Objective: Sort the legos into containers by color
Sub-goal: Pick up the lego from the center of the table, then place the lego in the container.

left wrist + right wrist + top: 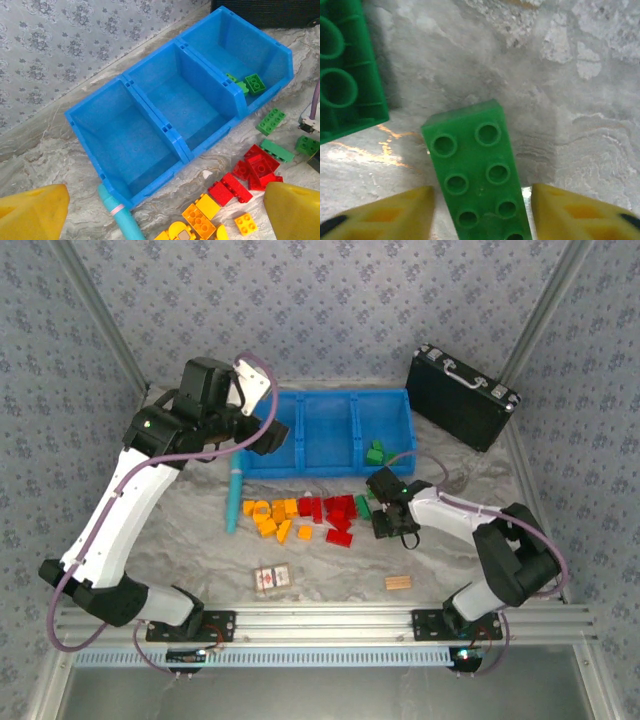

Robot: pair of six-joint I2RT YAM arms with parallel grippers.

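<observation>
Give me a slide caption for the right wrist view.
Right pincer straddles a green studded plastic brick lying flat on the marbled grey tabletop, a second green brick at upper left.

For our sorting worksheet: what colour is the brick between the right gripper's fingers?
Green brick, clearest in the right wrist view.
</observation>
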